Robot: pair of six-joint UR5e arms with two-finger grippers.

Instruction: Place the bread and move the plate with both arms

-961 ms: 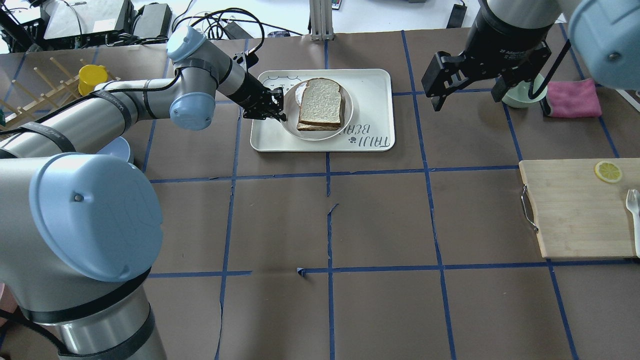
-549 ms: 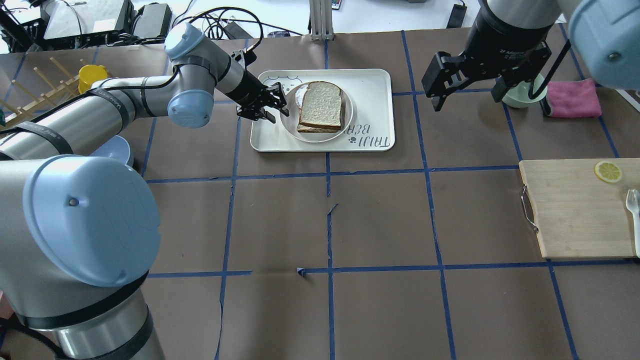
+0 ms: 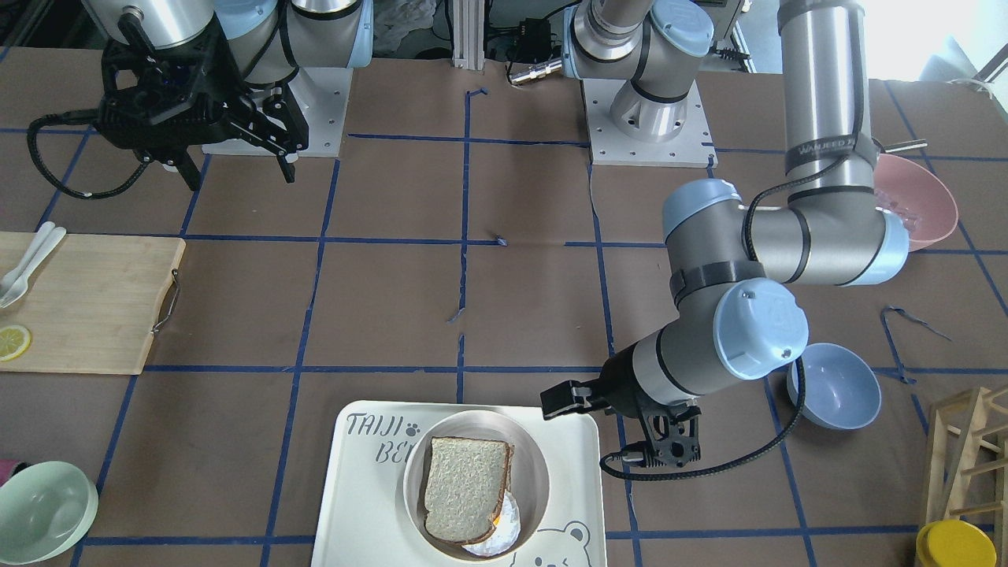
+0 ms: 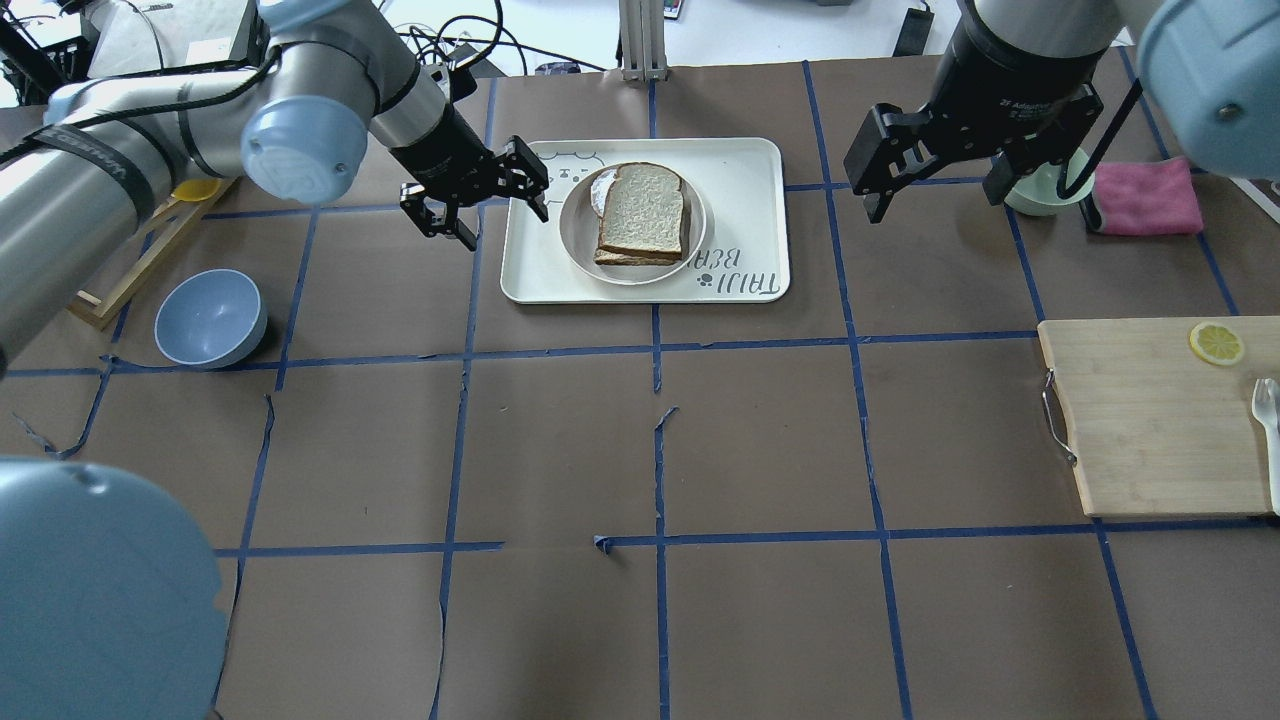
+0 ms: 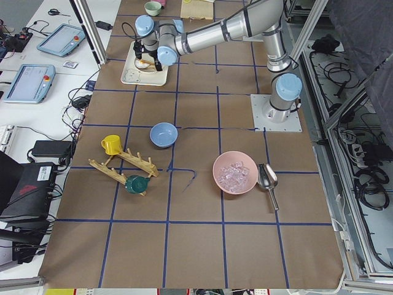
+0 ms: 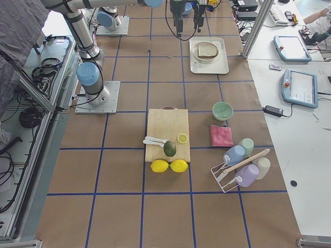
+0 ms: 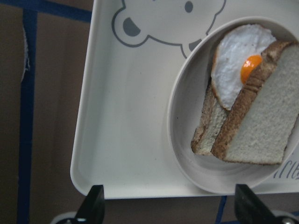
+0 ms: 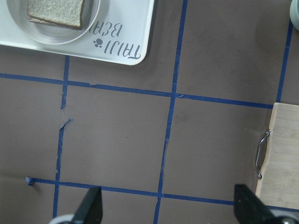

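Note:
The bread (image 4: 642,208) lies on top of a fried egg (image 7: 238,60) and a tanner slice in the round cream plate (image 4: 575,228). The plate stands on the white "Taiji Bear" tray (image 4: 740,170). My left gripper (image 4: 487,205) is open and empty, raised over the tray's left edge, apart from the plate. Its wrist view shows the bread (image 7: 261,135) and the plate (image 7: 187,116) beyond the open fingertips. My right gripper (image 4: 935,190) is open and empty, high above the table to the right of the tray. In the front view the bread (image 3: 465,488) lies in the plate (image 3: 535,472).
A blue bowl (image 4: 210,318) stands at the left, beside a wooden rack. A cutting board (image 4: 1150,420) with a lemon slice (image 4: 1216,343) lies at the right. A mint-green bowl (image 4: 1040,195) and a pink cloth (image 4: 1145,197) sit at the back right.
My left gripper has drawn back from the plate's left rim, up and to the left over the tray's edge, now open. The right arm has not moved.

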